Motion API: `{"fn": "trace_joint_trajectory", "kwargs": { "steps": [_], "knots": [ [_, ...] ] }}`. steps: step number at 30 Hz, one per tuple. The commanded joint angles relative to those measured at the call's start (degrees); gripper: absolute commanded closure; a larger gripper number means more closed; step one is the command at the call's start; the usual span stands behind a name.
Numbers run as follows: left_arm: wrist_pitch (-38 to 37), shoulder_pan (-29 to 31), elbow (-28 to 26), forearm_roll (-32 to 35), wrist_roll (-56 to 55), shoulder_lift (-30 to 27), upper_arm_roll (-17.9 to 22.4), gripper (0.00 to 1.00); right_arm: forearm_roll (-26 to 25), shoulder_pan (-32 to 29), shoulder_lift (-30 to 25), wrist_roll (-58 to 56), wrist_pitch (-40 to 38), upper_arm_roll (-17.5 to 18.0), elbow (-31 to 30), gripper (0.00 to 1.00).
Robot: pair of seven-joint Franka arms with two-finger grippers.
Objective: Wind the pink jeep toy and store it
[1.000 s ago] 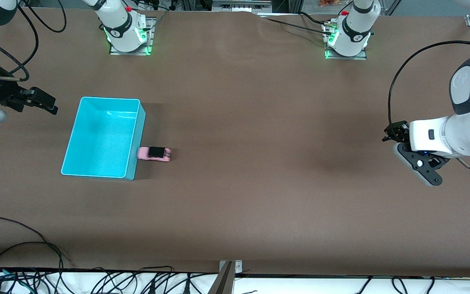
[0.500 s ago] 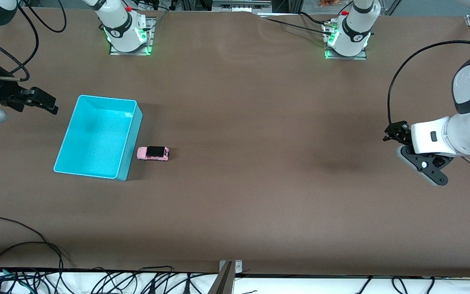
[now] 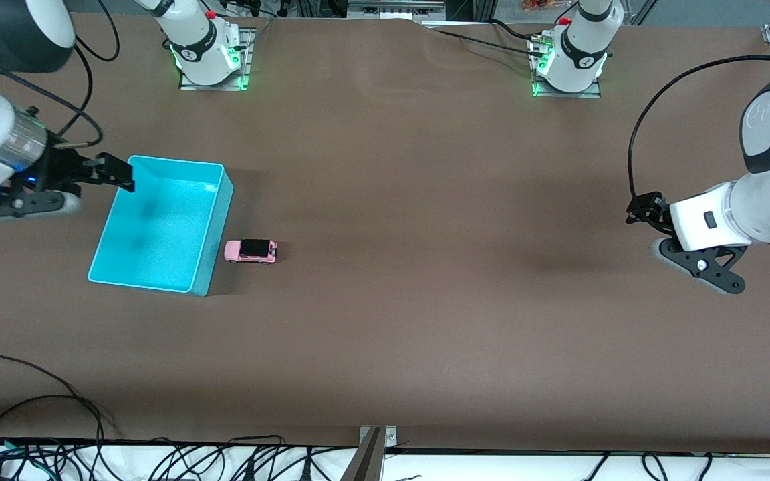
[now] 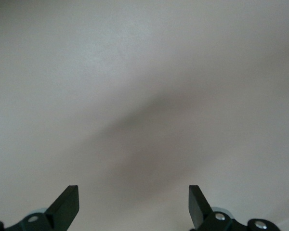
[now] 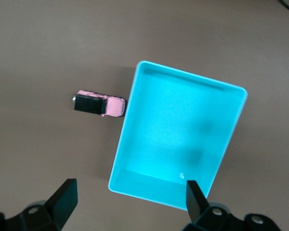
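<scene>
Pink jeep toy (image 3: 250, 250) is sitting on the bench just beside the turquoise bin (image 3: 160, 224), long axis pointing at the bin wall, with the right gripper (image 3: 112, 172), jaws apart, hovering over the bin's rim and the left gripper (image 3: 640, 212), jaws apart, waiting well apart from the bin.

I see the pink jeep toy (image 3: 250, 250) (image 5: 99, 104) standing on its wheels on the brown table, lengthwise along the table. It is tiny and boxy, with a light pink body, black roof and dark wheels. Its pink nose sits just beside the turquoise bin's (image 3: 213, 234) (image 5: 130, 120) long wall, outside the bin.
</scene>
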Motion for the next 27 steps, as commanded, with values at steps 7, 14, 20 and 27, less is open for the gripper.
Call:
{"fn": "trace_joint_trajectory", "kwargs": {
  "steps": [7, 14, 20, 27],
  "knots": [
    [14.4, -2.6, -17.7, 1.0, -3.5, -13.0, 1.8, 0.00, 2.4, 3.3, 6.1, -24.1, 3.7, 0.5, 1.0, 0.00],
    [25.7, 0.2, -28.7, 0.8, -9.7, -20.3, 1.7, 0.00, 7.0, 3.9, 13.1, -44.2, 4.5, 0.5, 0.9, 0.00],
    [25.4, 0.3, -29.3, 1.5, -12.1, -22.9, 1.7, 0.00, 8.9, 3.9, 18.6, -59.0, 8.9, 0.6, 0.6, 0.00],
    [20.2, 0.3, -29.0, 1.6, -16.5, -24.4, 1.8, 0.00, 8.8, 5.7, 20.7, -67.7, 15.6, 0.6, -2.5, 0.00]
  ]
}}
